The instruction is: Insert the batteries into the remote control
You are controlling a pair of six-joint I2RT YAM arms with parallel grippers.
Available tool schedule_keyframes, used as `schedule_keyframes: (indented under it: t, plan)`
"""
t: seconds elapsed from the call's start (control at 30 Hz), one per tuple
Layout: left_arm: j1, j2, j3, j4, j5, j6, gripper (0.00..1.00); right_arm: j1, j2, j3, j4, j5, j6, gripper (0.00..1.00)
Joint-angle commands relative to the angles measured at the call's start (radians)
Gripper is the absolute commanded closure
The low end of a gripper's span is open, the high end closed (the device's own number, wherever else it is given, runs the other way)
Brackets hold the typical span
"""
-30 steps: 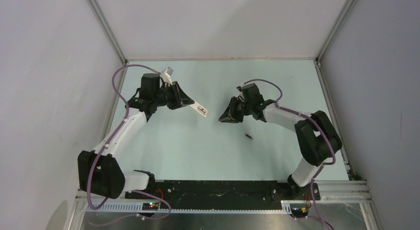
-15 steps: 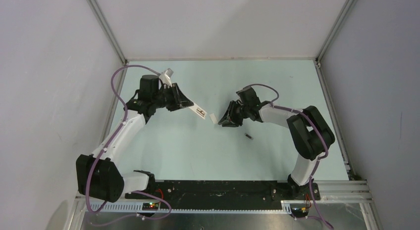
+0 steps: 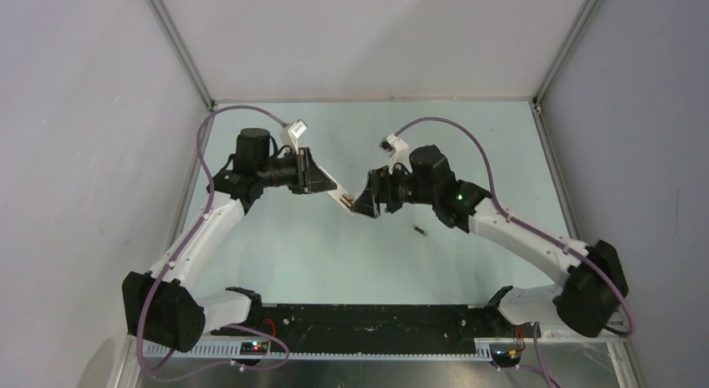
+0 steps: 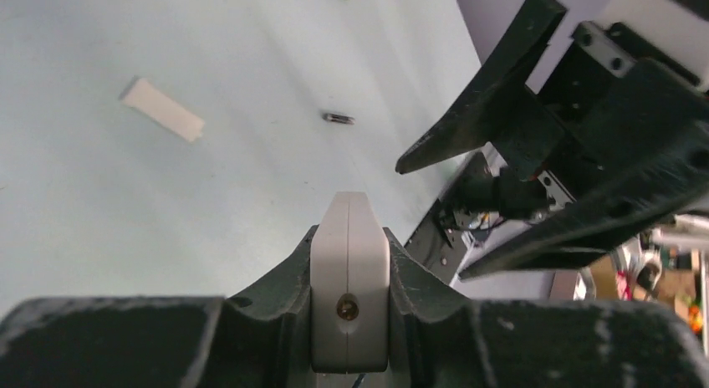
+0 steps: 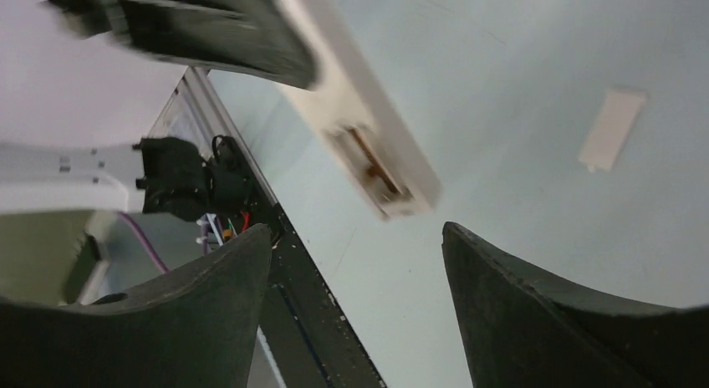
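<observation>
A robotics lab test cell: plain grey panels in aluminium framing box in a pale tabletop, with a black mounting rail and exposed electronics at six o'clock.

Top: I look down from high behind, far off.
Left wrist: close, along the remote control between my jaws.
Right wrist: close, facing it.
Shared: cover piece, beyond either wrist's jaws.
</observation>
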Motion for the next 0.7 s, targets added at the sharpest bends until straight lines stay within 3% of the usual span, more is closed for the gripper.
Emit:
schedule_keyframes:
  t: [0.0,0.17,0.4,0.57,0.67]
  plan:
    - [-0.047,-0.063,0.004,0.018,0.15,0.108,1.0,0.106,-0.12,-0.001,0.0,0.171,-0.217,0.2]
    - [-0.086,-0.083,0.01,0.017,0.223,0.154,1.0,0.231,-0.163,-0.001,0.014,0.384,-0.285,0.16]
    - [-0.096,-0.122,0.002,0.018,0.214,0.179,1.0,0.287,-0.182,-0.002,-0.007,0.455,-0.314,0.16]
    - [-0.096,-0.122,-0.011,0.018,0.199,0.186,1.0,0.27,-0.208,-0.01,-0.041,0.477,-0.23,0.17]
    - [-0.09,-0.141,-0.024,0.018,0.201,0.227,1.0,0.174,-0.245,-0.054,-0.023,0.378,-0.131,0.21]
